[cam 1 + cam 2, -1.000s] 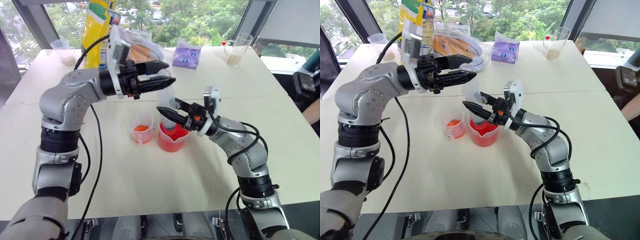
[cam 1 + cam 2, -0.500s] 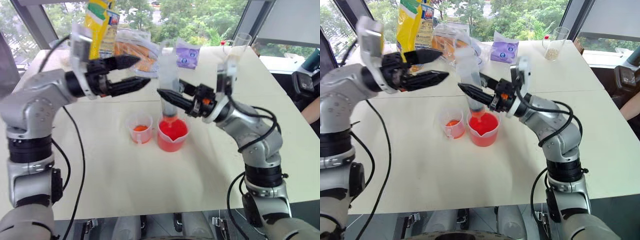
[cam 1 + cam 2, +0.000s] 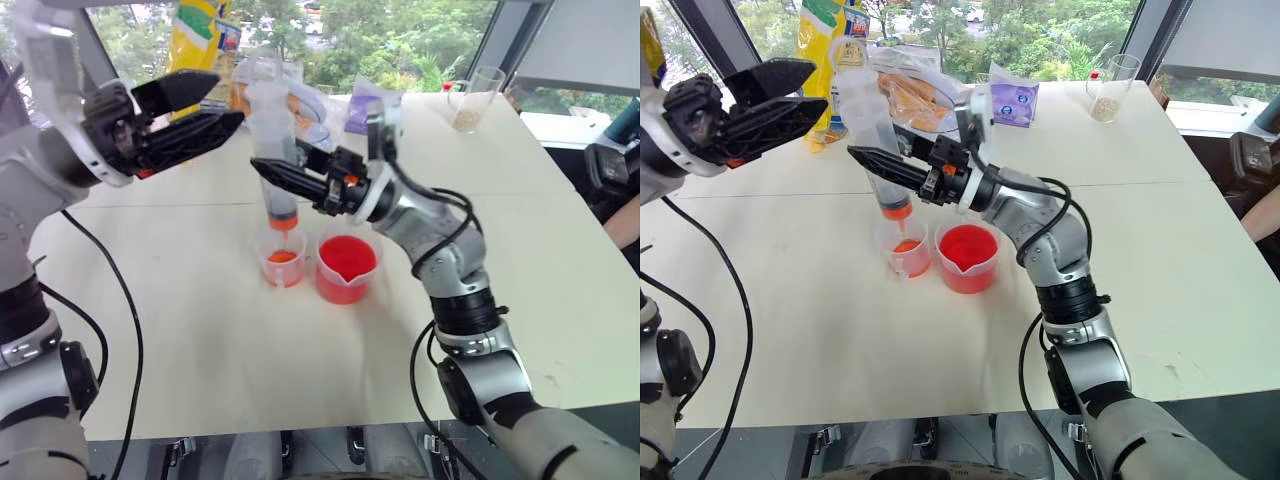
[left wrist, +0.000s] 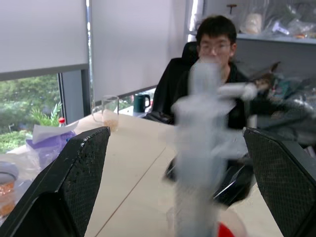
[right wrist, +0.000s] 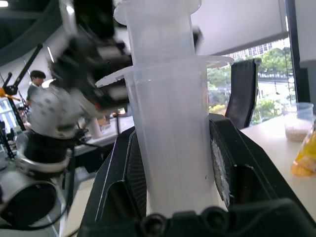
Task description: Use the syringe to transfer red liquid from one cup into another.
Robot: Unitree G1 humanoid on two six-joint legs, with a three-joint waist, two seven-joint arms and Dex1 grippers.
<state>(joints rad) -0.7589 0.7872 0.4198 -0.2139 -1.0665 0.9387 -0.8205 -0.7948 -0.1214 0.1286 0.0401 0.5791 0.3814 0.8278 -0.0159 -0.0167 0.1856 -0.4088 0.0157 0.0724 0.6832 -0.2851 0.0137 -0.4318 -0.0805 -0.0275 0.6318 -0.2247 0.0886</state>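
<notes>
Since a second ago my right gripper (image 3: 283,180), clamped on the large clear plastic syringe (image 3: 274,150), carried it from the wide spouted red beaker (image 3: 346,268) to above, seemingly, the smaller clear cup (image 3: 282,262); my left gripper (image 3: 200,105) hangs spread apart.

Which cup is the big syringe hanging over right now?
The syringe hangs over the smaller, narrower cup with the side handle, not the wider spouted beaker beside it.
</notes>
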